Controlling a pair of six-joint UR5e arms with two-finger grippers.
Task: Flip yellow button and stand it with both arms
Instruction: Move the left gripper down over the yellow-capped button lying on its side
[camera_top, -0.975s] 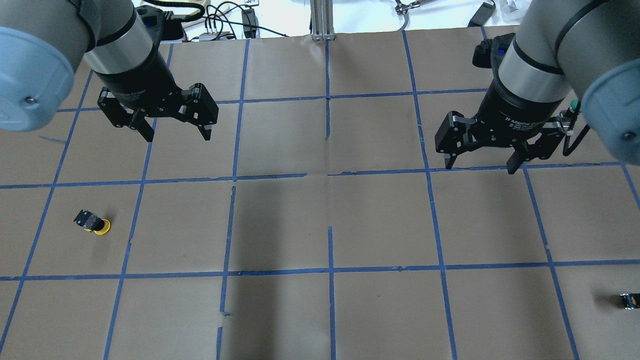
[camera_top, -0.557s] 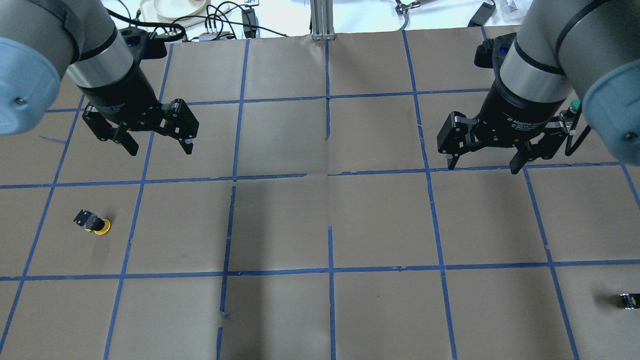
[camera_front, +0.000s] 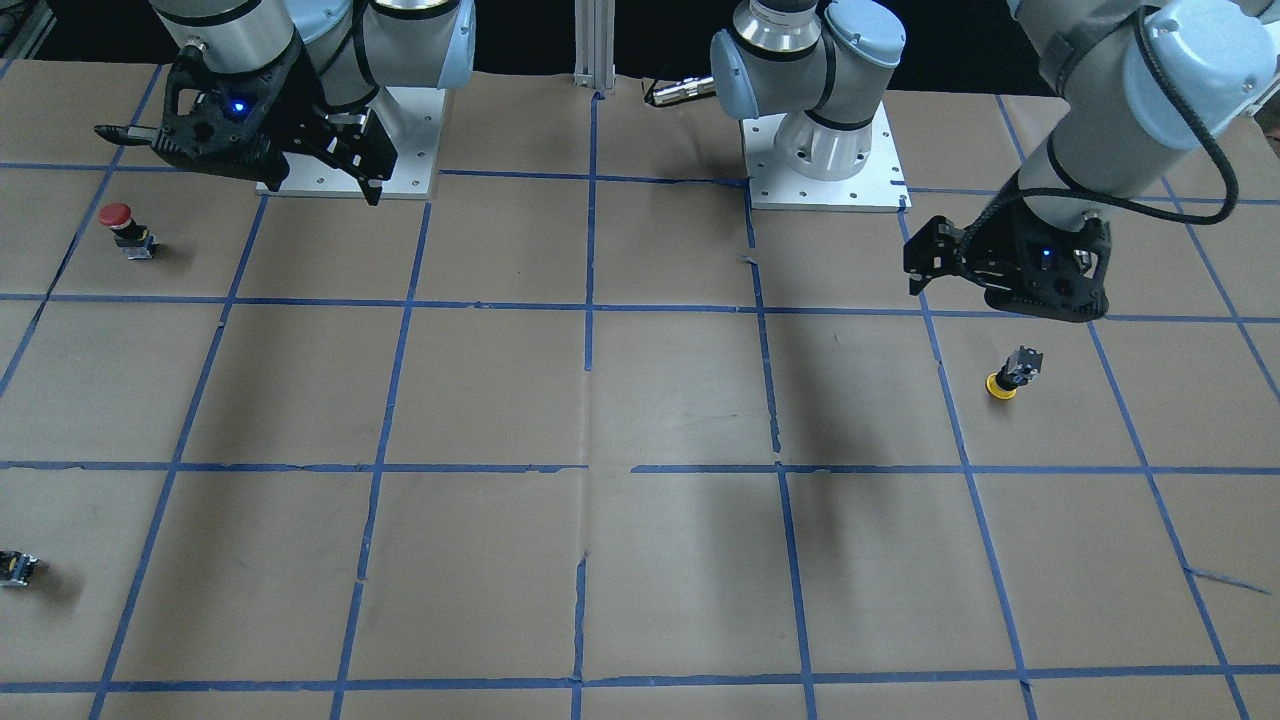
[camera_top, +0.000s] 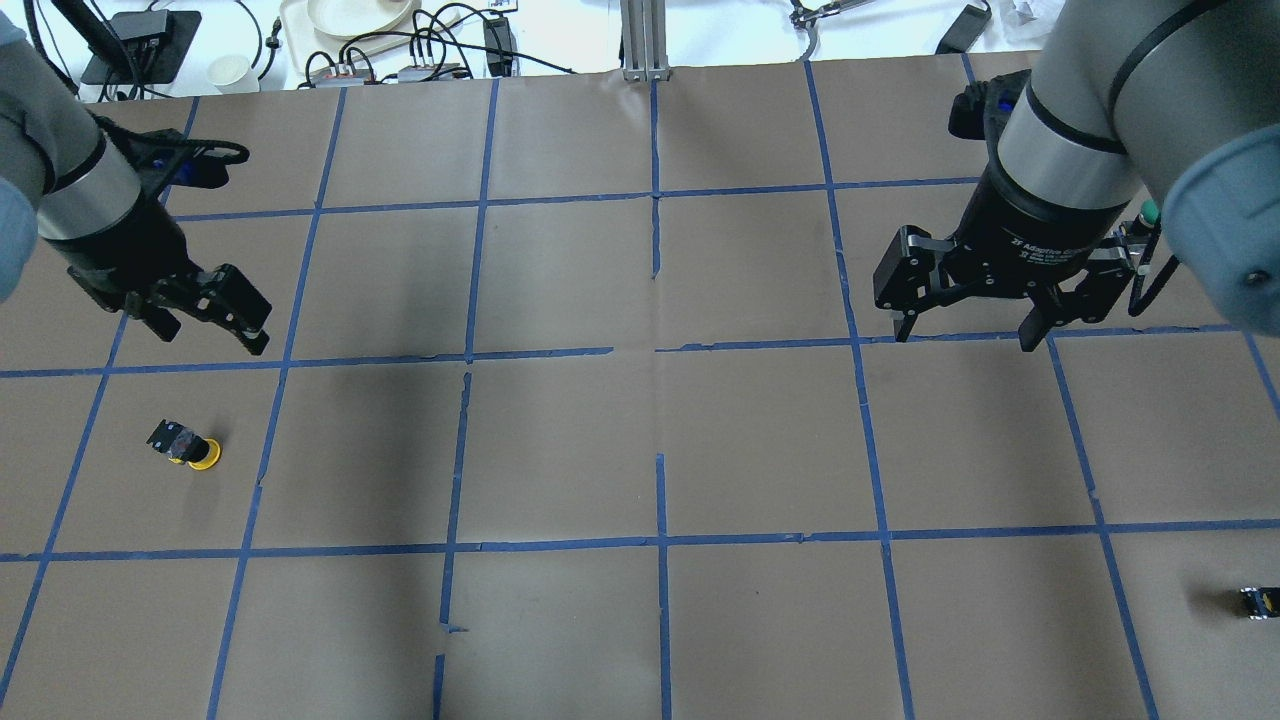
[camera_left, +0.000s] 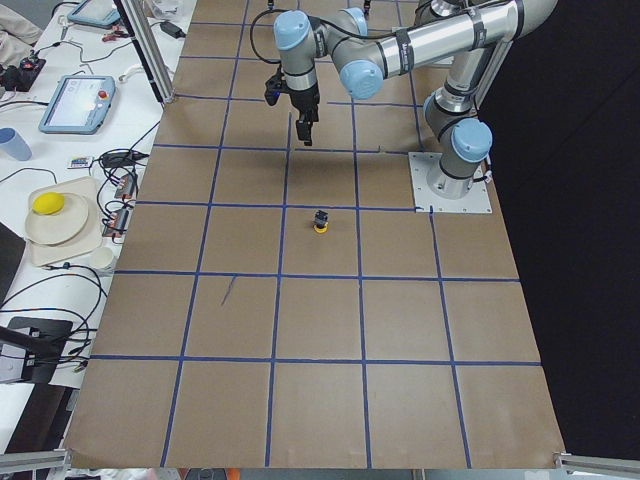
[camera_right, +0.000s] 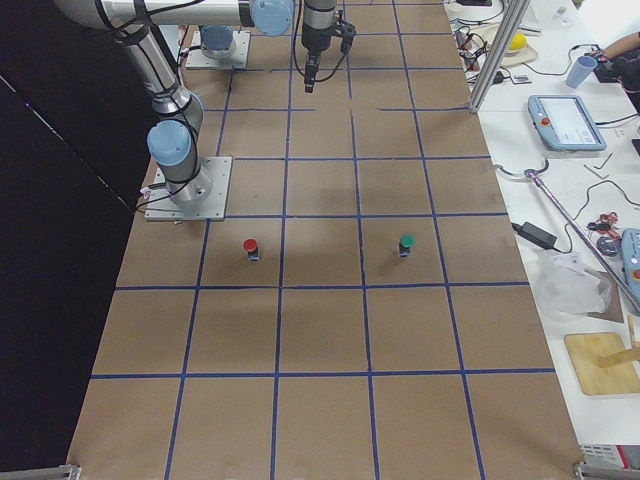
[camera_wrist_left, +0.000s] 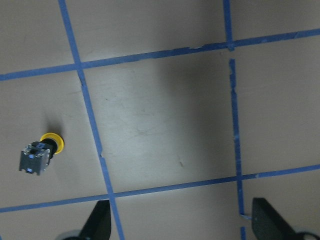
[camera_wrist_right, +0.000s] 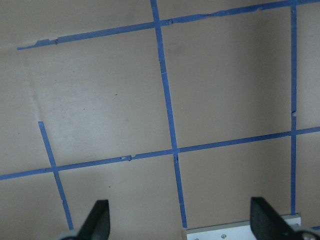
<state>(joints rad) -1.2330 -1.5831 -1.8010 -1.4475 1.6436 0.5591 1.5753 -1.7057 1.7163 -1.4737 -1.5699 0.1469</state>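
Note:
The yellow button (camera_top: 187, 446) lies on its side on the brown paper at the near left, its yellow cap pointing right and its black-and-grey body to the left. It also shows in the front view (camera_front: 1010, 376), the left side view (camera_left: 320, 222) and the left wrist view (camera_wrist_left: 42, 151). My left gripper (camera_top: 212, 335) hangs open and empty above the table, just beyond the button and apart from it. My right gripper (camera_top: 965, 335) hangs open and empty over the right half, far from the button.
A red-capped button (camera_front: 117, 215) stands near the right arm's base. A green-capped button (camera_right: 406, 244) stands farther out on the right side. The red-capped button's small dark body with a yellow mark (camera_top: 1258, 601) shows at the near right edge. Blue tape lines grid the paper.
My left gripper has moved left and nearer, toward the yellow button, still open. The right gripper has barely moved. The button has not moved.

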